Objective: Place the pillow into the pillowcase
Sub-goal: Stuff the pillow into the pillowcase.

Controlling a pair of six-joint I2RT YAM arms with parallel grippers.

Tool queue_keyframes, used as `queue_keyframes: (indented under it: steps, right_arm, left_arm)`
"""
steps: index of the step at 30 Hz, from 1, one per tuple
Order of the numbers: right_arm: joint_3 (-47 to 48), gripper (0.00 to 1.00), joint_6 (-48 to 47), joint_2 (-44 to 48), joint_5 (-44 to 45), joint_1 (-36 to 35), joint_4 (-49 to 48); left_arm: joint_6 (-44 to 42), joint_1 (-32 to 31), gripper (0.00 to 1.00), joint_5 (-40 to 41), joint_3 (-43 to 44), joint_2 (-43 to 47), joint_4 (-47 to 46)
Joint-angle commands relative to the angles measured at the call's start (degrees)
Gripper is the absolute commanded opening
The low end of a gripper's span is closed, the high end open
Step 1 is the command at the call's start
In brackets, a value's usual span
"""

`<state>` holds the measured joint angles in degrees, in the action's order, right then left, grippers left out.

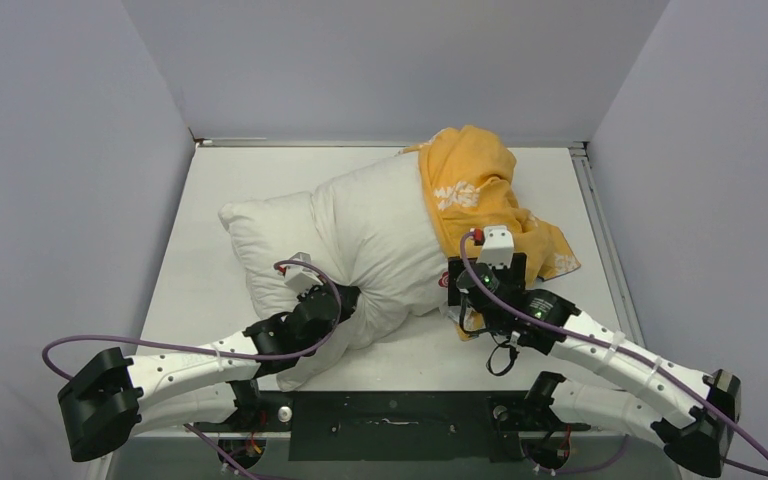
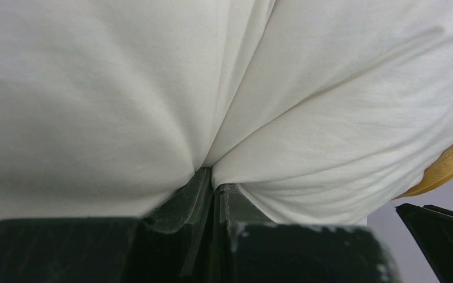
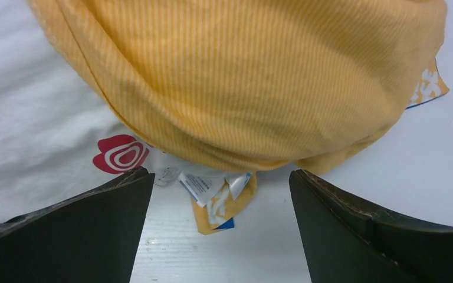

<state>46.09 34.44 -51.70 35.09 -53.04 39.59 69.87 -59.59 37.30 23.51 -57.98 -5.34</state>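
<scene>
The off-white pillow [image 1: 360, 235] lies across the middle of the table. Its far right end is inside the orange-yellow pillowcase [image 1: 475, 190], which is bunched over that end. My left gripper [image 1: 348, 298] is shut on a fold of the pillow [image 2: 224, 100] at its near edge. My right gripper [image 1: 457, 297] is open and empty, well above the table at the near edge of the pillowcase [image 3: 259, 82]. A corner of the case with white care labels [image 3: 215, 191] lies on the table between its fingers. A red logo [image 3: 121, 154] shows on the pillow.
Grey walls enclose the table [image 1: 560, 340] on three sides. A metal rail [image 1: 600, 230] runs along the right edge. The black base plate [image 1: 390, 425] sits at the near edge.
</scene>
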Motion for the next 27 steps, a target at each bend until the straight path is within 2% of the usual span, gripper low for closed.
queue_keyframes:
  steps: [1, 2, 5, 6, 7, 8, 10, 13, 18, 23, 27]
  right_arm:
    - [-0.21, 0.87, 2.14, -4.62, 4.01, 0.11, -0.31]
    - [-0.13, 0.83, 2.21, -6.08, 4.59, 0.19, -0.75]
    - [0.02, 0.55, -0.05, -9.26, 3.89, 1.01, -4.33]
    - [0.28, 0.49, -1.17, -10.08, 3.21, 1.18, -5.72]
    - [0.62, 0.33, -1.97, -11.0, 2.99, 1.25, -6.65]
    - [1.3, 0.23, -2.58, -11.76, 2.73, 1.3, -7.01]
    - [2.68, 0.07, -3.63, -13.0, 2.39, 1.23, -7.37]
    - [4.19, 0.05, -5.49, -12.93, -0.75, 1.21, -8.62]
    - [6.19, 0.05, -8.78, -11.6, -12.64, 1.36, -12.63]
    - [8.01, 0.05, -10.5, -10.88, -30.82, 1.36, -19.64]
    - [9.13, 0.05, -9.42, -14.59, -49.99, 1.03, -25.72]
  left_arm:
    - [-0.17, -0.96, 0.0, -6.47, -0.66, -1.15, 7.45]
    - [-0.17, -0.96, 0.0, -6.47, -0.66, -1.11, 7.45]
    - [-0.38, -0.96, 0.0, -6.73, -0.57, -0.78, 7.69]
    - [-0.49, -0.96, 0.0, -6.76, -0.45, -0.64, 7.94]
    - [-0.64, -1.03, 0.0, -6.73, -0.35, -0.57, 8.37]
    - [-0.8, -0.97, 0.0, -6.73, -0.12, -0.32, 8.93]
    - [-1.11, -0.96, 0.0, -6.48, 0.19, 0.27, 10.17]
    - [-1.47, -0.96, 0.0, -6.69, 0.09, 1.27, 10.76]
    - [-1.73, -0.96, 0.0, -6.9, 0.0, 1.45, 10.63]
    - [-2.0, -0.96, 0.0, -7.69, 0.84, -0.36, 9.42]
    - [-2.27, -0.96, 0.0, -8.46, 2.02, -2.57, 7.88]
